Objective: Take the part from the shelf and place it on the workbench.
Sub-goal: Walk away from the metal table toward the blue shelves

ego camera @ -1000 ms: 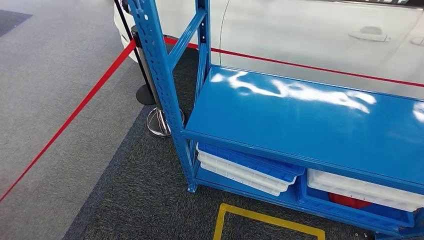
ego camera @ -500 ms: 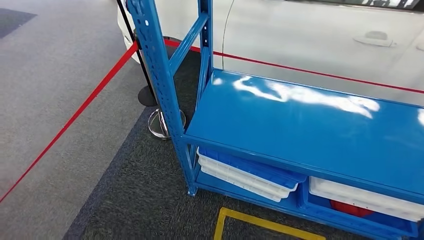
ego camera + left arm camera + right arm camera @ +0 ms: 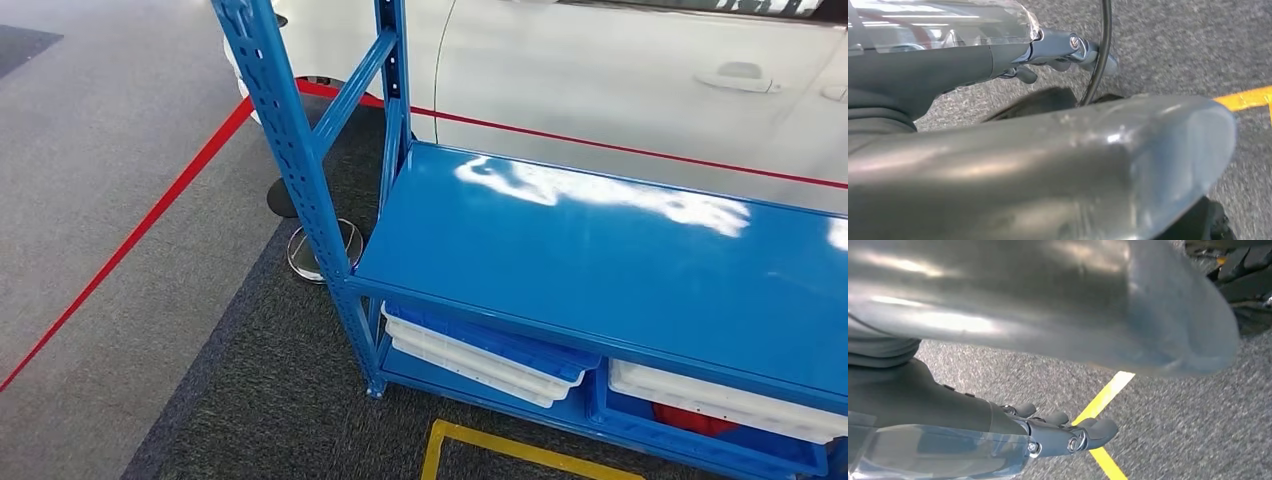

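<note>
A blue metal shelf (image 3: pixel 600 250) stands ahead in the head view, its wide middle board bare and glossy. On the board beneath, stacked blue and white trays (image 3: pixel 480 350) lie at the left. A white tray in a blue one (image 3: pixel 720 400) lies at the right, with a red thing (image 3: pixel 690 418) half hidden under its rim. My left hand (image 3: pixel 1063 50) hangs over the grey carpet, fingers stretched out and holding nothing. My right hand (image 3: pixel 1058 432) hangs the same way above a yellow floor line (image 3: pixel 1103 405), also holding nothing.
A white car (image 3: pixel 620 70) stands close behind the shelf. A red barrier tape (image 3: pixel 130 240) runs from a post with a chrome base (image 3: pixel 315 250) at the shelf's left corner. Yellow floor marking (image 3: pixel 500 445) lies before the shelf on dark carpet.
The whole picture has shifted: the camera has moved, and the shelf now sits a little further left and lower in view. Nothing on the shelf has moved.
</note>
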